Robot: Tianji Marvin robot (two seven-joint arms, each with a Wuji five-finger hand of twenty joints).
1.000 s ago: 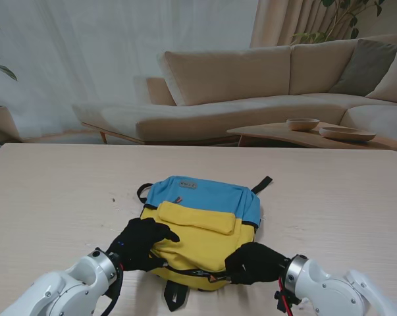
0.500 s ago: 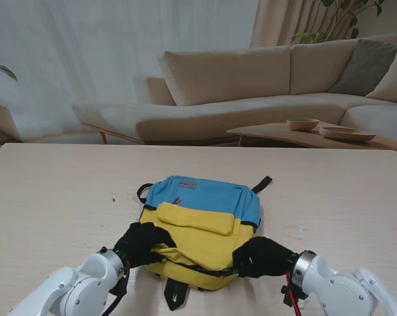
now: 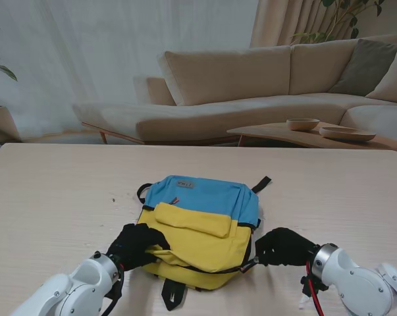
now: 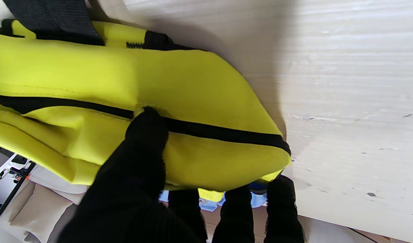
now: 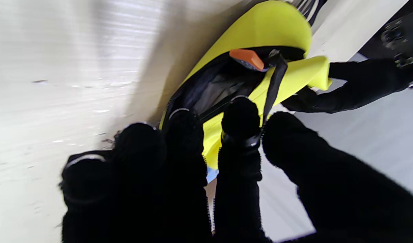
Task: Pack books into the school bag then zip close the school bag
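The small patch (image 3: 184,184) on the school bag (image 3: 205,197), beyond the left hand (image 3: 135,245), is too small to read.

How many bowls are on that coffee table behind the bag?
2. A small bowl sits on the coffee table, and a wider, shallower bowl sits to its right. Others may be out of view.

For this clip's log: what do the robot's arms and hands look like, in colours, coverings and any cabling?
Both arms have rounded, glossy white shells with silver metal rings at the wrists. The left hand and right hand are each five-fingered and covered in black knitted gloves. A red cable runs beside a black cable under the right wrist, and a black cable loops under the left wrist. No markings are legible.
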